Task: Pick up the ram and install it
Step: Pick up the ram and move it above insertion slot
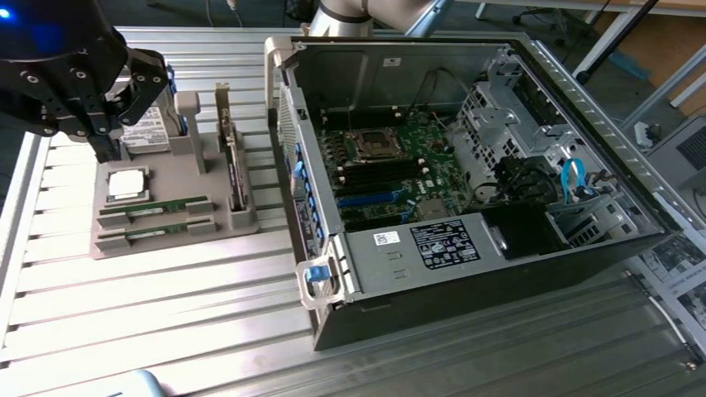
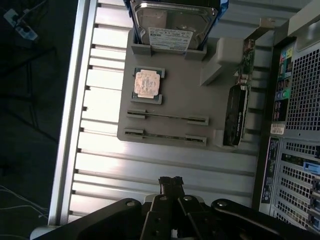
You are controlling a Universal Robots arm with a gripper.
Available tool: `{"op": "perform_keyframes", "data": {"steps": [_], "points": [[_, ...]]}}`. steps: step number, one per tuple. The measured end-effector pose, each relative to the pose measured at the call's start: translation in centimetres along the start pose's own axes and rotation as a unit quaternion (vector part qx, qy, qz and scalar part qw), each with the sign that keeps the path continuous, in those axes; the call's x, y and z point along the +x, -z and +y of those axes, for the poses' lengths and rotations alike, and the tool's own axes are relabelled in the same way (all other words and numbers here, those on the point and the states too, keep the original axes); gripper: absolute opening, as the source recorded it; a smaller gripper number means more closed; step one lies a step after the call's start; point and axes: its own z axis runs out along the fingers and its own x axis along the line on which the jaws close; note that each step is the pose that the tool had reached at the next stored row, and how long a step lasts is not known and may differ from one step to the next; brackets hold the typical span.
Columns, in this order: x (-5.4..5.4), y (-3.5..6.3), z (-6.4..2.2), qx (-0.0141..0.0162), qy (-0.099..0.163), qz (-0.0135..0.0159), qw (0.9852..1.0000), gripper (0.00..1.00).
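You've got the gripper (image 2: 170, 181) with fingers together, nothing held, hovering by the hard drive (image 2: 172, 20); both ram sticks (image 1: 155, 207) sit in the grey tray (image 2: 190, 100)

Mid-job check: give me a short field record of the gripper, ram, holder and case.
gripper: shut, empty, above the table near the holder
ram: two sticks, both seated in holder slots, untouched
holder: grey, also carries hard drive, processor, upright card
case: open, motherboard exposed, on the exterior view's right
progress: ram not yet picked up
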Motion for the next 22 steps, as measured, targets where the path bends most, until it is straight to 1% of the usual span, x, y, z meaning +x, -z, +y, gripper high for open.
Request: {"op": "perform_keyframes", "data": {"steps": [12,22], "points": [[0.00,-0.01,0.00,-0.0001,0.025,0.0010,0.9997,0.11],[0.00,0.00,0.00,-0.0001,0.050,0.0021,0.9988,0.11]]}}
